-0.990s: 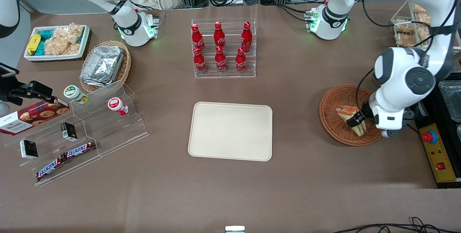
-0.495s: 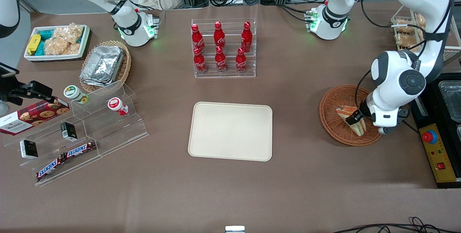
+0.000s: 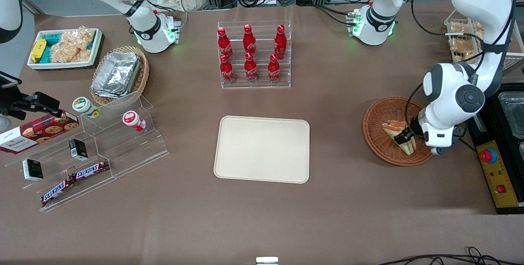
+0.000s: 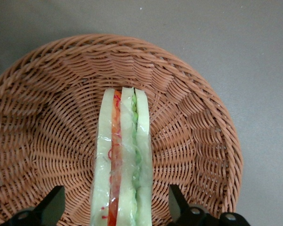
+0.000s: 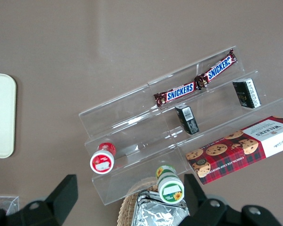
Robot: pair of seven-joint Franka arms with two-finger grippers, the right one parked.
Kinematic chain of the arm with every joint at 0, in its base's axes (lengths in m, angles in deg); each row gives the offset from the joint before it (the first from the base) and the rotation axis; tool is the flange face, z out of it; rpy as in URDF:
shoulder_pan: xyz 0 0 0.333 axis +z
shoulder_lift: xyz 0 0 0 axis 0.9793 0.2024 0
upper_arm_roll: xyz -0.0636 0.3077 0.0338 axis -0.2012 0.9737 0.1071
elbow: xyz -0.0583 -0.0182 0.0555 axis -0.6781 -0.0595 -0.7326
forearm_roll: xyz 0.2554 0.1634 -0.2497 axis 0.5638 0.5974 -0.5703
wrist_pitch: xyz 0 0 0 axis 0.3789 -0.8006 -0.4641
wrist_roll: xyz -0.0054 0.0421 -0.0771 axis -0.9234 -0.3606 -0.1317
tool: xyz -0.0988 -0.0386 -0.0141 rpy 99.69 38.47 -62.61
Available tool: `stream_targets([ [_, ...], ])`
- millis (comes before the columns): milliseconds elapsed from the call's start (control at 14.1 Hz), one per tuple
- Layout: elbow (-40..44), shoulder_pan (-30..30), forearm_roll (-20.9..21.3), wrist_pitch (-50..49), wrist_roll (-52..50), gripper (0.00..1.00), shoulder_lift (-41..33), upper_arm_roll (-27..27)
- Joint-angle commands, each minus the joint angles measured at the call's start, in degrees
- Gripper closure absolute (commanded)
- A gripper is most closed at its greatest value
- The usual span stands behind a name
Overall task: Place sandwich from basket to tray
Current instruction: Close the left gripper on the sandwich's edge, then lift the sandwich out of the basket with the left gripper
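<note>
The sandwich (image 3: 394, 127), a wrapped wedge with orange-red and green filling, stands on edge in the reddish-brown wicker basket (image 3: 378, 117) toward the working arm's end of the table. My left gripper (image 3: 404, 136) hangs low over it, open. In the left wrist view the sandwich (image 4: 125, 150) runs between the two black fingers (image 4: 54, 203), with bare basket weave (image 4: 47, 117) showing on both sides of it. My gripper (image 4: 114, 205) straddles the wedge without touching it. The cream tray (image 3: 262, 149) lies flat at the table's middle with nothing on it.
A rack of red bottles (image 3: 254, 54) stands farther from the camera than the tray. A yellow control box with a red button (image 3: 497, 171) sits beside the basket. Toward the parked arm's end are a clear stepped shelf (image 3: 94, 150), a foil-container basket (image 3: 118, 74) and a white snack bin (image 3: 63, 48).
The working arm's wrist and elbow have shifted slightly, drawing in over the basket. The gripper stays at the sandwich, which has not moved.
</note>
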Motion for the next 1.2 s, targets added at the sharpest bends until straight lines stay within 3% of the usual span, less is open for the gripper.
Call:
stream_targets([
  [0,0.03,1.33,0.62,0.46,0.37,0.52,0.2,-0.5],
  [212,0.73,1.5,0.62,-0.42,0.81,0.68,0.72,-0.5],
  [283,1.43,1.42,0.62,-1.12,1.07,0.85,0.81,-0.5],
  [354,2.3,1.42,0.62,-2.6,1.08,0.93,0.73,-0.5],
  [495,6.59,1.42,0.62,-8.29,2.65,0.94,0.11,-0.59],
  [848,27.85,-1.21,0.36,-34.92,8.02,0.96,2.04,-2.33],
  [1131,38.68,-10.51,0.27,-39.36,11.53,0.96,3.36,-2.78],
])
